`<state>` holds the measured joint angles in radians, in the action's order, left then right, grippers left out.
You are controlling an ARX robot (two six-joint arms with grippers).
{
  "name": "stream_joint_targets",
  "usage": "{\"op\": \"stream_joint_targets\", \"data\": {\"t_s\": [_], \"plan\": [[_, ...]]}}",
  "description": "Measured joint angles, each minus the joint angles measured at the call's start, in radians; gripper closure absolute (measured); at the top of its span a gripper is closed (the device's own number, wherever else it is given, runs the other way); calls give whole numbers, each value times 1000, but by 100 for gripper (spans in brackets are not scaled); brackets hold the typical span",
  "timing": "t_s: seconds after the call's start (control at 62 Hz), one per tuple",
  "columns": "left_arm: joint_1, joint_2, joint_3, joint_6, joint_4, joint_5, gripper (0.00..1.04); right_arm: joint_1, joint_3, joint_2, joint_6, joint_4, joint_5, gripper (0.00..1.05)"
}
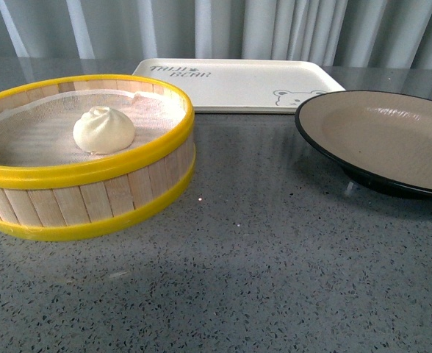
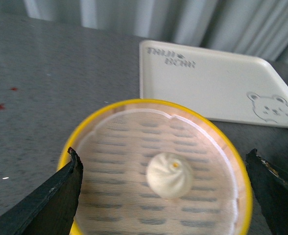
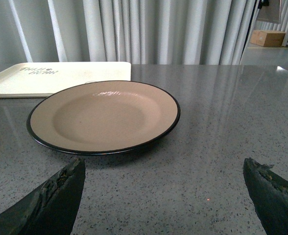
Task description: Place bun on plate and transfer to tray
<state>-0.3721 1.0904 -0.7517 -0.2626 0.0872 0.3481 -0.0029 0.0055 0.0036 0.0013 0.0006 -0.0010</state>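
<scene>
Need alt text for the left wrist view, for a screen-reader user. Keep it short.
A white pleated bun sits inside a yellow-rimmed steamer basket seen from above, framed by the two dark fingers of the open left end effector. A cream tray with a bear drawing lies beyond the basket on a grey speckled table.

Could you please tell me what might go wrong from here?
The bun looks soft; the open left fingers could dent it or snag the cloth liner.
The raised rim of the steamer basket could catch the bun on the way out.
The plate is shallow, so the bun might roll while carried to the tray.
</scene>
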Motion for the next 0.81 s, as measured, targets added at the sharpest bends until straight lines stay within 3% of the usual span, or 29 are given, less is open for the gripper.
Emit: {"op": "stream_joint_targets", "data": {"t_s": [0.242,0.806], "plan": [[-95,225,-186,79,-86,-11,7,0,0,0,0,0,0,9],[-66,457,-301,80,-172,64,7,0,0,0,0,0,0,9]]}}
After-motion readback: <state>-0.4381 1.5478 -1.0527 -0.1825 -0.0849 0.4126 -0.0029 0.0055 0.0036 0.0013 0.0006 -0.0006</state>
